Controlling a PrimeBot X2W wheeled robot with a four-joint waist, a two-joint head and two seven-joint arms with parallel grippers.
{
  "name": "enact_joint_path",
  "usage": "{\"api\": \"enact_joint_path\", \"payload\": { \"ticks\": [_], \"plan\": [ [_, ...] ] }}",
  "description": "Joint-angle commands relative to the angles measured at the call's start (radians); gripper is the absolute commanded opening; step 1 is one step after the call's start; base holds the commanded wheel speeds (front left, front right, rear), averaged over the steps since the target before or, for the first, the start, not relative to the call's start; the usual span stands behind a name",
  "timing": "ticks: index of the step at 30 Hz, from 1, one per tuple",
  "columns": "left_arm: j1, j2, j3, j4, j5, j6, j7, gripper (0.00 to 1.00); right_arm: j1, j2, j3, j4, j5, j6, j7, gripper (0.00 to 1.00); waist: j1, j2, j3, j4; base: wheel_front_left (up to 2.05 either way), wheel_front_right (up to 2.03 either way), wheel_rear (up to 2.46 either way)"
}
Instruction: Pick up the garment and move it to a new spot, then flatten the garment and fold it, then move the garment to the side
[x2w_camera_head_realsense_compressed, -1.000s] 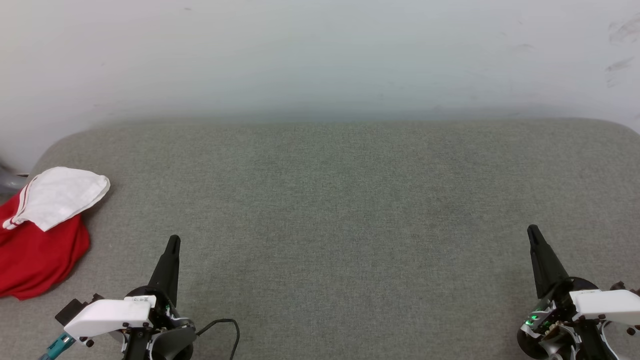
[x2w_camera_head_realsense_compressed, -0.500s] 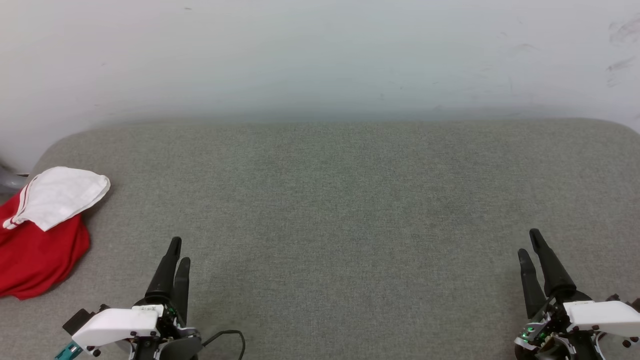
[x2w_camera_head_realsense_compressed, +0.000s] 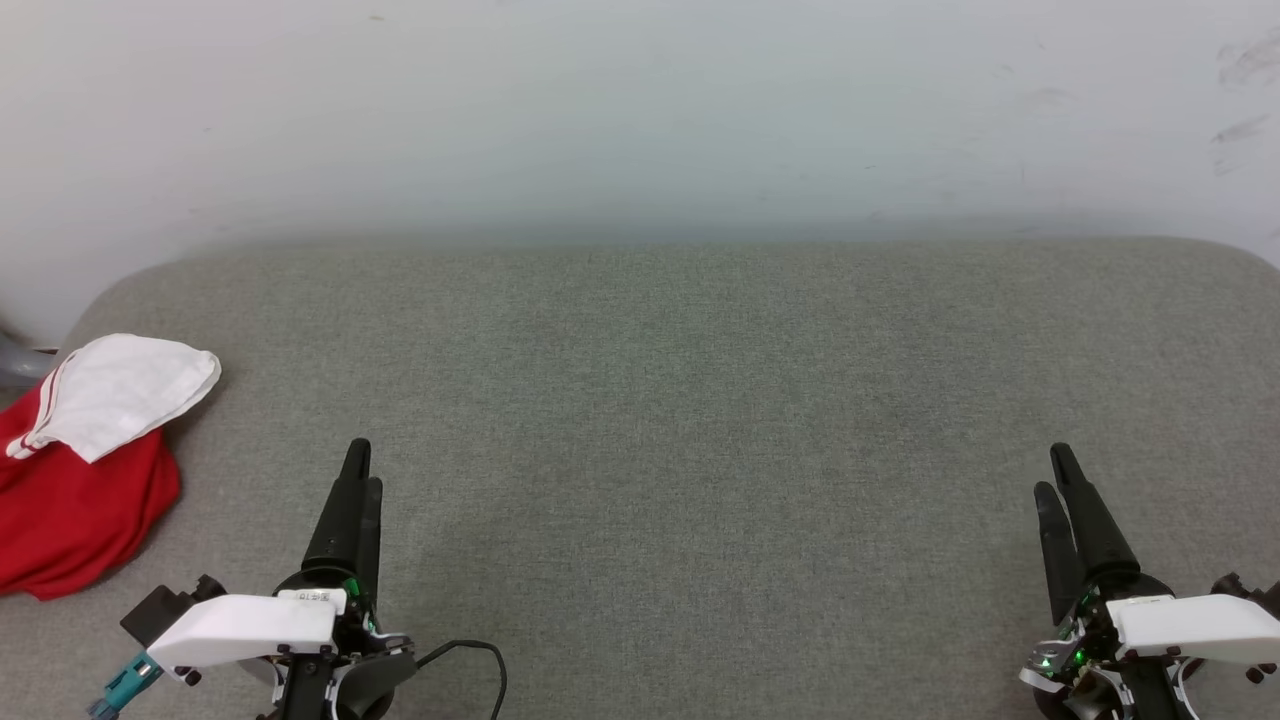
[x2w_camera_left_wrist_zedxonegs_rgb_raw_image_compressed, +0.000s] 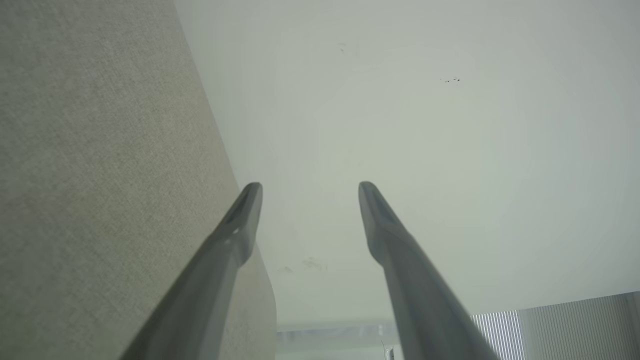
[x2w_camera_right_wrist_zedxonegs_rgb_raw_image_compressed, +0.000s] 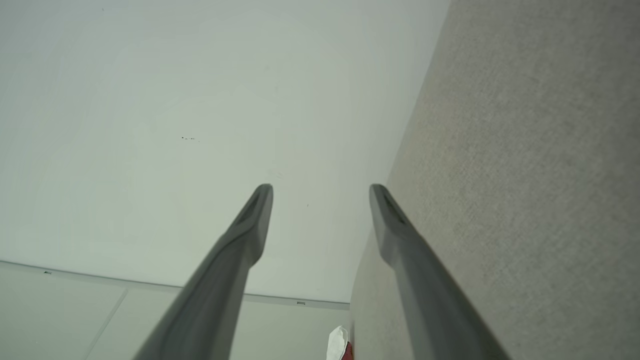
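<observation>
The garment (x2w_camera_head_realsense_compressed: 75, 500), a red shirt with a white sleeve lying over its top, is bunched at the far left edge of the grey cushion (x2w_camera_head_realsense_compressed: 680, 420). A sliver of the garment (x2w_camera_right_wrist_zedxonegs_rgb_raw_image_compressed: 340, 344) peeks in at the bottom of the right wrist view. My left gripper (x2w_camera_head_realsense_compressed: 362, 465) hovers at the lower left, well to the right of the garment, and stands open with nothing between its fingers (x2w_camera_left_wrist_zedxonegs_rgb_raw_image_compressed: 235, 235). At the lower right my right gripper (x2w_camera_head_realsense_compressed: 1052, 470) is open and empty too, its fingers (x2w_camera_right_wrist_zedxonegs_rgb_raw_image_compressed: 250, 220) spread wide.
A pale wall (x2w_camera_head_realsense_compressed: 640, 110) rises behind the cushion. The grey fabric runs wide between the two grippers. A black cable (x2w_camera_head_realsense_compressed: 470, 655) loops beside the left wrist. A grey object (x2w_camera_head_realsense_compressed: 15, 360) pokes in at the left edge behind the garment.
Both grippers have gone from shut to open. The left gripper has shifted a little forward and to the right. The garment lies as before.
</observation>
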Motion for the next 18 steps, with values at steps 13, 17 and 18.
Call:
{"api": "enact_joint_path", "payload": {
  "ticks": [13,17,18],
  "plan": [
    [-0.003,0.002,-0.027,-0.061,0.218,0.0,-0.056,1.0,0.002,-0.001,-0.01,-0.069,-0.286,0.0,-0.057,1.0,0.0,0.0,-0.002,0.001,0.0,0.0,0.0],
    [-0.001,0.002,-0.033,-0.072,0.306,0.0,-0.071,1.0,0.006,0.001,-0.012,-0.083,-0.387,0.0,-0.072,1.0,0.0,0.0,-0.002,0.001,0.0,0.0,0.0],
    [0.0,0.002,-0.034,-0.075,0.332,0.0,-0.075,1.0,0.007,0.001,-0.012,-0.087,-0.414,0.0,-0.075,1.0,0.0,0.0,-0.002,0.001,0.0,0.0,0.0]
  ]
}}
